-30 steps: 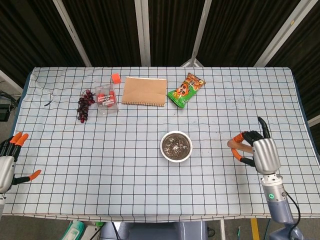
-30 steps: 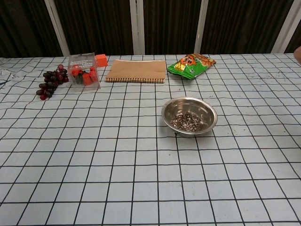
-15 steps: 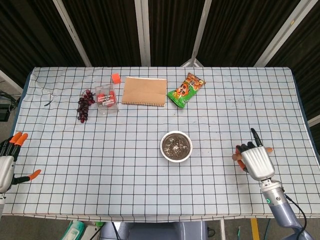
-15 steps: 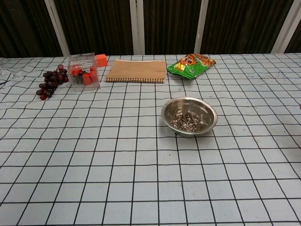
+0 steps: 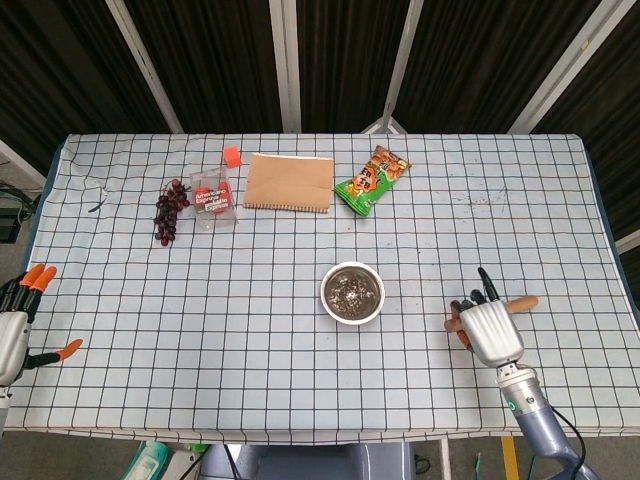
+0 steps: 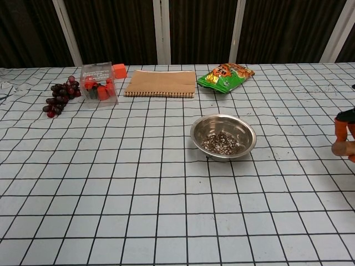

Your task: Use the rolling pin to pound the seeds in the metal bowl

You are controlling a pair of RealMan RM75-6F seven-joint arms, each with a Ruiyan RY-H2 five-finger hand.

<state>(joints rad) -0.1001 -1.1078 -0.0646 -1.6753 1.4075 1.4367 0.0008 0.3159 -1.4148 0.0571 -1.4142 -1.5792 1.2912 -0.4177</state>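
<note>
Bench cloth [image 6: 111,183] was matt, white, black-gridded, faintly creased. Metal bowl [image 6: 223,136] shone, polished steel; seeds [image 6: 222,143] inside looked dull and rough. Rolling pin [image 5: 523,302] was smooth, pale wood. Right hand [image 5: 489,329] showed brushed silver casing. Notebook [image 6: 161,83] was matt brown paper; snack bag [image 6: 224,76] glossy foil; box [image 6: 98,84] clear plastic.

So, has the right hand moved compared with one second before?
Yes. In the head view the right hand, holding the rolling pin, has shifted left, closer to the metal bowl.

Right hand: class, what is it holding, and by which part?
The right hand grips the rolling pin around its middle; both ends stick out. The left hand holds nothing.
</note>
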